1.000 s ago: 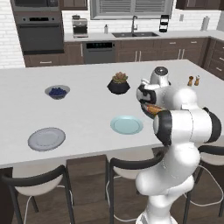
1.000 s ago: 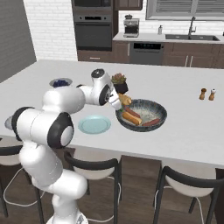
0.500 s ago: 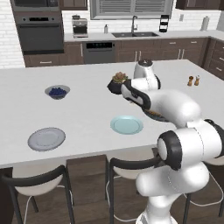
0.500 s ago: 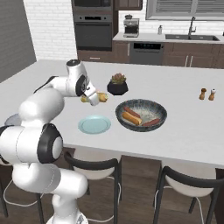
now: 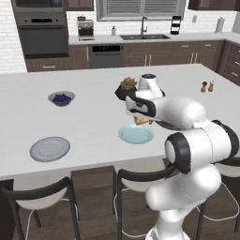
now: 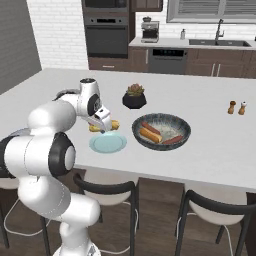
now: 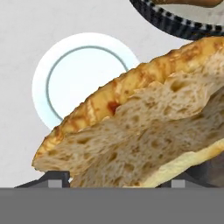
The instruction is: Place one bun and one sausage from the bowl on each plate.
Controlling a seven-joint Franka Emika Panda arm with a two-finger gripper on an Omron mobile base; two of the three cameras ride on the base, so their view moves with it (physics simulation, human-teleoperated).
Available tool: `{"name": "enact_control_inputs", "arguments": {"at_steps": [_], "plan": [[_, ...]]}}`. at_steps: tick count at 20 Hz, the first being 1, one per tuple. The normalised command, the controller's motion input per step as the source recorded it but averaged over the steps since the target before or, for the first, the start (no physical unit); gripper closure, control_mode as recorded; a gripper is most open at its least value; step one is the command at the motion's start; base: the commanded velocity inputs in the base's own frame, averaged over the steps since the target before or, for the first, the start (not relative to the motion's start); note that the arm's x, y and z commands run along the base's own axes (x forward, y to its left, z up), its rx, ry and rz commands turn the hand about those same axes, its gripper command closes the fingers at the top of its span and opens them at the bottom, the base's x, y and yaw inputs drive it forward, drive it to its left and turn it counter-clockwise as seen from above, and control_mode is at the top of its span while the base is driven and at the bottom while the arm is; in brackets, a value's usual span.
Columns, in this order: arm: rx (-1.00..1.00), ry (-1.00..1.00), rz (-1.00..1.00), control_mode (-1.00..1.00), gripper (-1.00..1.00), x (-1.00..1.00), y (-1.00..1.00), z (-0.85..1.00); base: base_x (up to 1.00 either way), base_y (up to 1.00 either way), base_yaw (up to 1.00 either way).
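My gripper (image 5: 140,120) is shut on a golden, split bun (image 6: 113,124) and holds it just above the far edge of the pale teal plate (image 6: 107,144). In the hand view the bun (image 7: 144,131) is close up, with the teal plate (image 7: 78,83) below it and the bowl's rim (image 7: 175,22) at the top. To the right of that plate the wide dark-grey bowl (image 6: 161,145) holds another bun (image 6: 149,134) and two sausages (image 6: 173,140). The grey plate (image 5: 49,148) lies bare at the counter's near left. The teal plate (image 5: 136,134) is bare too.
A black pot with a plant (image 5: 127,89) stands behind the teal plate. A small bowl of blue berries (image 5: 61,98) is at the far left, and two shakers (image 6: 237,107) at the far right. Stools line the counter's near edge.
The arm has swung left from the bowl, lifting the bun out and carrying it over the teal plate.
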Motion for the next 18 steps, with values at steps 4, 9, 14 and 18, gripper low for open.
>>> {"name": "enact_control_inputs", "arguments": {"at_steps": [4,9,14,18], "plan": [[0.0,0.01,0.1,-1.0,1.0,0.05,0.04,-0.64,0.0,0.0,0.0],[0.0,-0.02,0.03,-1.0,1.0,0.46,0.0,-0.39,0.0,0.0,0.0],[0.0,-0.15,0.01,-1.0,1.0,0.4,0.0,-0.45,0.0,0.0,0.0],[0.0,-0.12,0.0,-1.0,-1.0,0.3,0.0,-0.34,0.0,0.0,0.0]]}}
